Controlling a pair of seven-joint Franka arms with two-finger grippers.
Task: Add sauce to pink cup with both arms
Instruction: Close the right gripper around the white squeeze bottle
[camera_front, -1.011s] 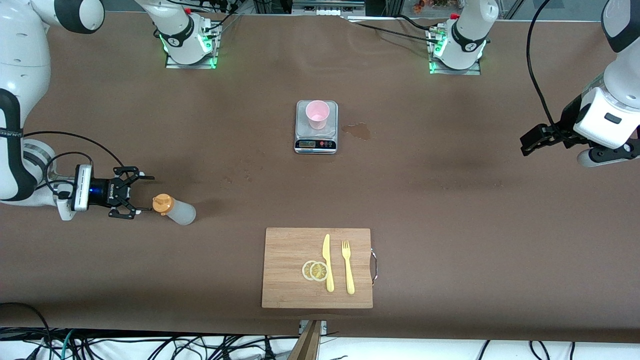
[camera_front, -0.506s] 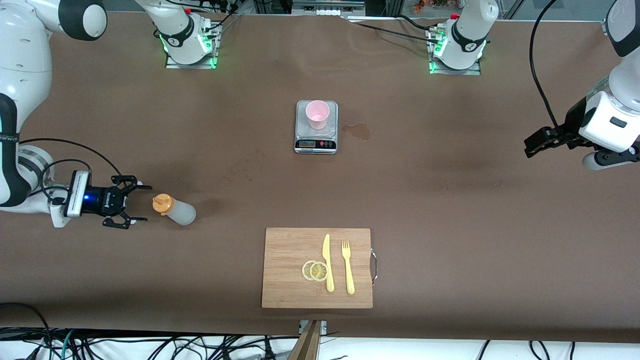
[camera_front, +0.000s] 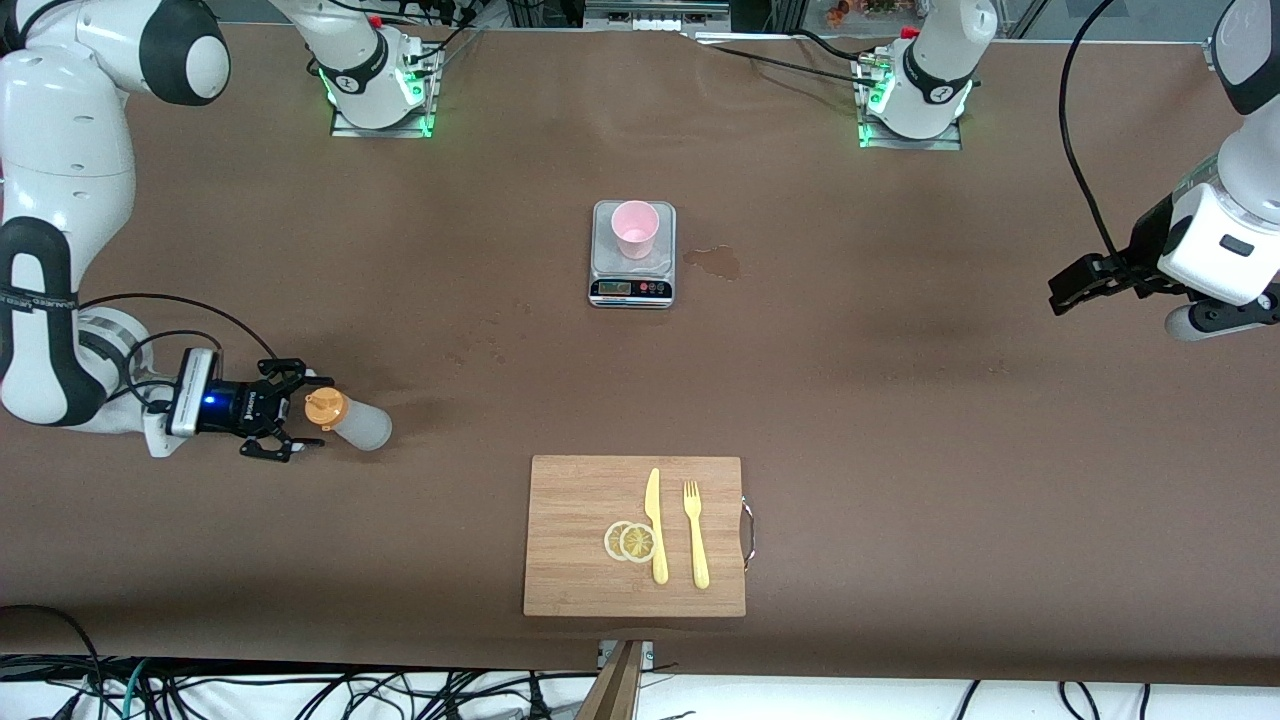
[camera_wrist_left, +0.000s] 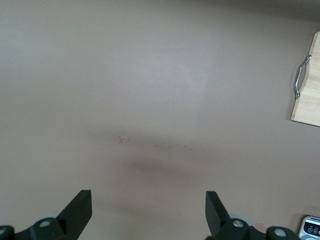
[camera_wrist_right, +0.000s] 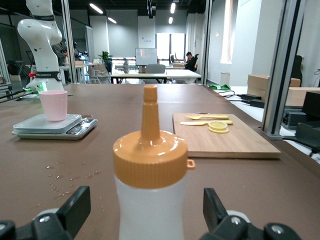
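Brown-covered table (camera_front: 900, 420) is filling the front view, workshop windows showing in the right wrist view's background. Lower left of the frame: the right gripper (camera_front: 296, 417) is sitting low at the sauce (camera_front: 348, 418), fingers spread wide and flanking the orange cap; half a second ago it was a little short of the bottle, so it is closing in for a grasp, judged not yet made. In the right wrist view the sauce (camera_wrist_right: 149, 185) is standing upright between the open fingers. Upper centre: the pink cup (camera_front: 635, 229) is resting on the grey scale (camera_front: 632, 282), with a wet stain (camera_front: 714, 262) just beside it. Lower centre: a cutting board (camera_front: 580, 560) is carrying lemon slices (camera_front: 630, 541), a knife (camera_front: 655, 525) and a fork (camera_front: 695, 533). Right edge: the left gripper (camera_front: 1068, 284) is waiting above bare table, fingers wide apart in its wrist view (camera_wrist_left: 148, 209), unmoved in the last half second.
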